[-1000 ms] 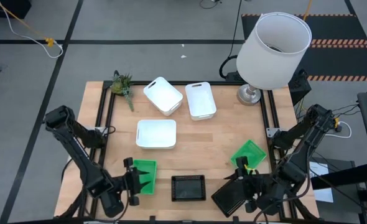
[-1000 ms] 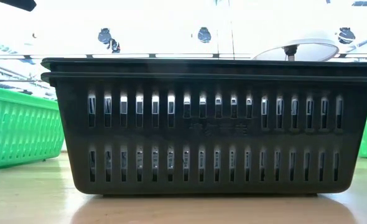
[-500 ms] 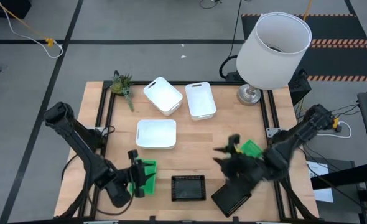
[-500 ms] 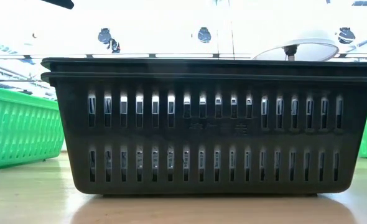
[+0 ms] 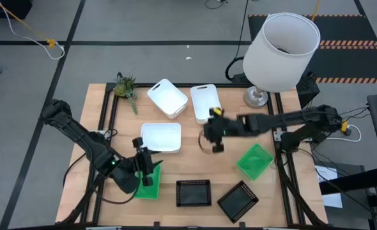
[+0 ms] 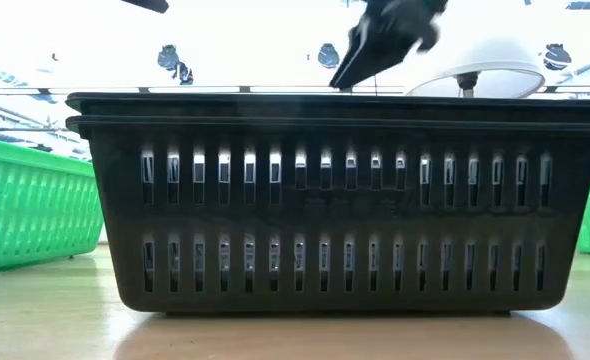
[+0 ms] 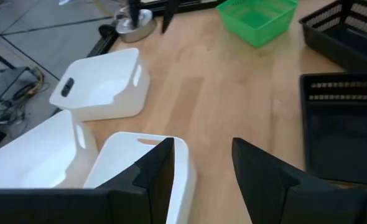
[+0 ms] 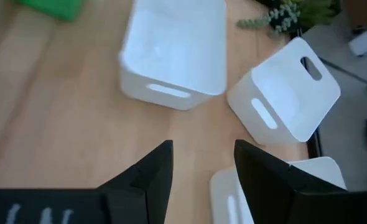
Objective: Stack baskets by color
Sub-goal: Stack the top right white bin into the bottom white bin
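the lampshade (image 5: 282,43) stands at the far right corner. from it, three white baskets (image 5: 161,137) lie leftward, green (image 5: 254,160) and black baskets (image 5: 193,192) nearer. right gripper (image 5: 212,133) spread, empty, beside the whites; left gripper (image 5: 145,167) spread, empty, over a green basket (image 5: 147,189).

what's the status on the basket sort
Right gripper open, empty, beside white baskets. Left gripper open over green basket. Nothing stacked. Path clear.
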Controlling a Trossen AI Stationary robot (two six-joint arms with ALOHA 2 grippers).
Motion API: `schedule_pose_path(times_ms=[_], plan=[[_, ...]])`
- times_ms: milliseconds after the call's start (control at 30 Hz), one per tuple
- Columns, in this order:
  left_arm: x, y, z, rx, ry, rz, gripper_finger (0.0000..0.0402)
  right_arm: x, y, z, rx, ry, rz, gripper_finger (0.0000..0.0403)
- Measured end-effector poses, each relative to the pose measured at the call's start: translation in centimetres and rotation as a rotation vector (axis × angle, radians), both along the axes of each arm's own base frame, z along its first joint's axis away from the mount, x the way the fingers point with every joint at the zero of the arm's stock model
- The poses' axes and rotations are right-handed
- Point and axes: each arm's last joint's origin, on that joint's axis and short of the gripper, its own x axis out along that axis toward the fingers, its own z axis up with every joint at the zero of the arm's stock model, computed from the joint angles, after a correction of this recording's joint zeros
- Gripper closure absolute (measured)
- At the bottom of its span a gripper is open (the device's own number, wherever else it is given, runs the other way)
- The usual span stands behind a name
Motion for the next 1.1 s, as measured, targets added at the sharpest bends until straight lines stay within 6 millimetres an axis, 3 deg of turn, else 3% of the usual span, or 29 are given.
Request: schedule_pose_path(times_ms=[200,333,533,833,1100], plan=[[0.7,1.1,0.0,0.018,0.012,0.032,0.0238,-0.7,-6.9,-2.2,0.120,-0.067,-0.060,0.0238],[1.1,1.8,0.0,0.042,0.027,0.042,0.0238,-1.9,-9.3,-4.2,0.224,-0.060,-0.075,0.0238],[1.7,2.9,0.0,0.068,0.052,0.060,0.0238,-3.2,-9.8,-6.6,0.306,-0.016,-0.090,0.0238],[2.4,4.2,-0.2,0.046,0.093,0.061,0.0238,-3.9,-11.1,-8.8,0.270,-0.015,-0.111,0.0241],[2.5,4.2,-0.3,0.030,0.087,0.070,0.0238,-3.7,-11.8,-10.6,0.266,0.053,-0.111,0.0296]])
